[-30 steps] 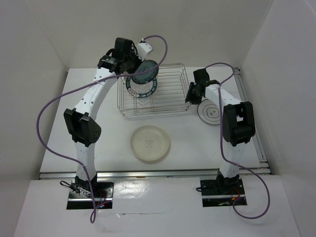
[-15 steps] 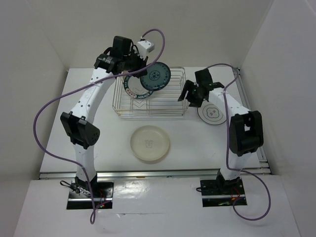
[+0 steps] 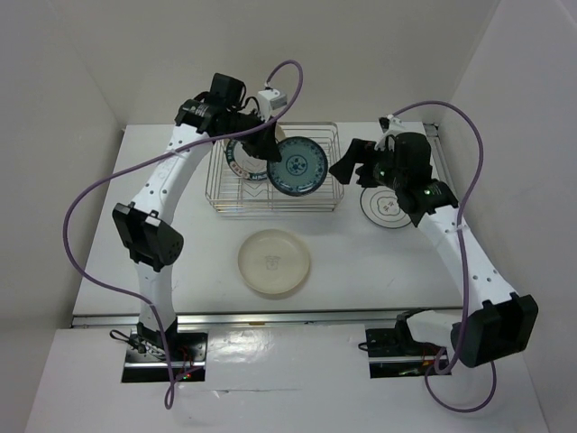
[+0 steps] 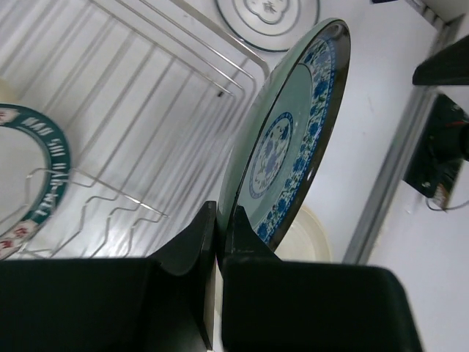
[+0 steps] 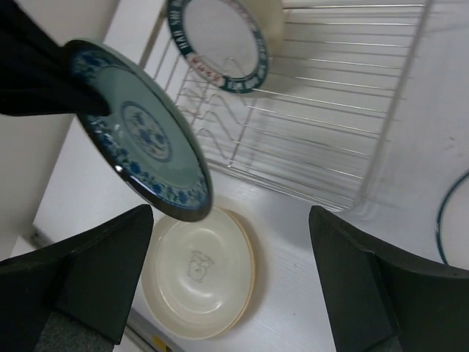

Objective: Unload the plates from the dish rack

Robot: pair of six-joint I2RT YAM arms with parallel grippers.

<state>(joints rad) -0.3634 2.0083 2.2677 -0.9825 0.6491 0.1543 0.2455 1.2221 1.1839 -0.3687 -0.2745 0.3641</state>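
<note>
Left gripper: clamped on blue-patterned plate rim, above dish rack | right gripper: fingers apart, beside rack's right rail

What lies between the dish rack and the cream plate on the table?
Nothing: in the top view, only bare table separates the dish rack from the cream plate.

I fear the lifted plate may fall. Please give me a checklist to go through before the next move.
1. Left gripper shut on the blue plate at its rim: ok.
2. Blue plate lifted clear of the rack wires: ok.
3. Right gripper open, facing the plate: ok.
4. Plate's rim between the right jaws: not ok, they are apart from it.
5. Green-rimmed plate standing in its slot, not touching the blue one: ok.
6. Grip firm enough for a tilted plate: cannot tell.
</note>
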